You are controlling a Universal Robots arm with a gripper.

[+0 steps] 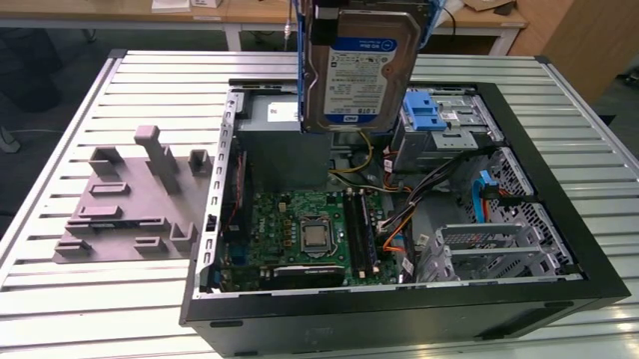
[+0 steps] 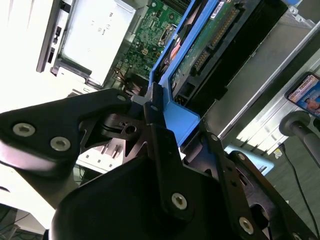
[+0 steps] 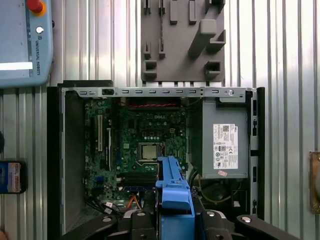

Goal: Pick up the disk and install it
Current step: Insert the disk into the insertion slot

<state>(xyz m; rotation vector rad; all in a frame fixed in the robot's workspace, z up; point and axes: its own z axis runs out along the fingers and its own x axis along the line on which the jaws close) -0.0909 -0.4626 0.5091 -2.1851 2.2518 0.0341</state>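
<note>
– Silver metal slats are making up the table (image 1: pixel 70 307), is that right? What is sitting on it, going from the exterior view's left?

– Yes. At the exterior view's left a grey moulded fixture (image 1: pixel 130 202) is lying flat on the slats. Just beside it an open black computer case (image 1: pixel 399 314) is lying on its side, with its green motherboard (image 1: pixel 304 228) facing up. Above the far part of the case the disk (image 1: pixel 358 71) is hanging upright in the air. Its long axis is running up and down, its white-and-blue label is facing the camera, and it is touching nothing below.

– What is holding it?

– The gripper (image 3: pixel 174 216) is gripping it from above. In both wrist views the black fingers (image 3: pixel 145 225) are closing tight on the blue carrier frame at the disk's end, with no gap showing beside it.

– Where is its seat lying, as you are judging it?

– To the exterior view's right of the disk, lower and nearer the camera, an empty silver drive cage (image 1: pixel 459 112) is standing inside the case; I am taking that as the likely seat. Room is looking tight. The grey power supply (image 1: pixel 268 112) is sitting below the disk toward the exterior view's left, and orange and black cables (image 1: pixel 399 213) are trailing between board and cage. Farther right, perforated bays (image 1: pixel 499 247) are lining the case wall.
</note>
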